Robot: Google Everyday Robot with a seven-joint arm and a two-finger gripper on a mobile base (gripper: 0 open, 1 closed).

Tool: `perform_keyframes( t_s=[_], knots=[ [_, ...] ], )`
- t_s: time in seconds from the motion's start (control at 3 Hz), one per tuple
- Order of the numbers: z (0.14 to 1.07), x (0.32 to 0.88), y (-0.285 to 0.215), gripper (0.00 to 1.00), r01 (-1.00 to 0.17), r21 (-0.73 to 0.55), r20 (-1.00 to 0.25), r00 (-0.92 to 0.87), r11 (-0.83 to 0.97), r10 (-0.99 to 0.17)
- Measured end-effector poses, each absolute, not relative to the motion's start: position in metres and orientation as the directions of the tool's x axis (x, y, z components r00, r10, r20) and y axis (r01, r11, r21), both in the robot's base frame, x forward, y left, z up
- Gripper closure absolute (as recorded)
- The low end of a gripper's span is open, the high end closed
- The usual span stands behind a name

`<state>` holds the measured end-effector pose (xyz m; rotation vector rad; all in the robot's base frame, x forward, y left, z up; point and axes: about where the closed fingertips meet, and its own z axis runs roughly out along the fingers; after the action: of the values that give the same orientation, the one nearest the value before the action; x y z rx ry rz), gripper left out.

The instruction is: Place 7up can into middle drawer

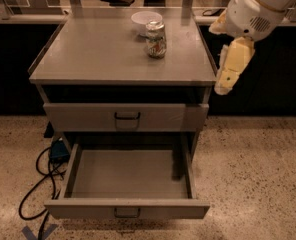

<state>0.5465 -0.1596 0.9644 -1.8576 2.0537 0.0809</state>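
The 7up can (156,39) stands upright on the grey cabinet top (103,54), toward the back and right of centre, just in front of a white bowl (145,19). The middle drawer (88,181) is pulled out wide and nothing shows inside it; its front panel carries a dark loop handle. The upper drawer (88,117) is closed. My gripper (222,87) hangs from the white arm at the upper right, beside the cabinet's right edge. It is to the right of the can, well above top-surface height, and holds nothing.
A blue box (58,150) and black cables (35,184) lie on the speckled floor left of the open drawer. A dark counter with railing runs behind the cabinet. The raised side rims of the cabinet top stand between my gripper and the can.
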Motion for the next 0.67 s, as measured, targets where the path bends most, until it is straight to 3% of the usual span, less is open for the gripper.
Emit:
perform_keyframes(
  t_s=[0.67],
  knots=[
    [0.97, 0.637, -0.113, 0.0, -0.967, -0.205, -0.422, -0.053, 0.153, -0.905]
  ],
)
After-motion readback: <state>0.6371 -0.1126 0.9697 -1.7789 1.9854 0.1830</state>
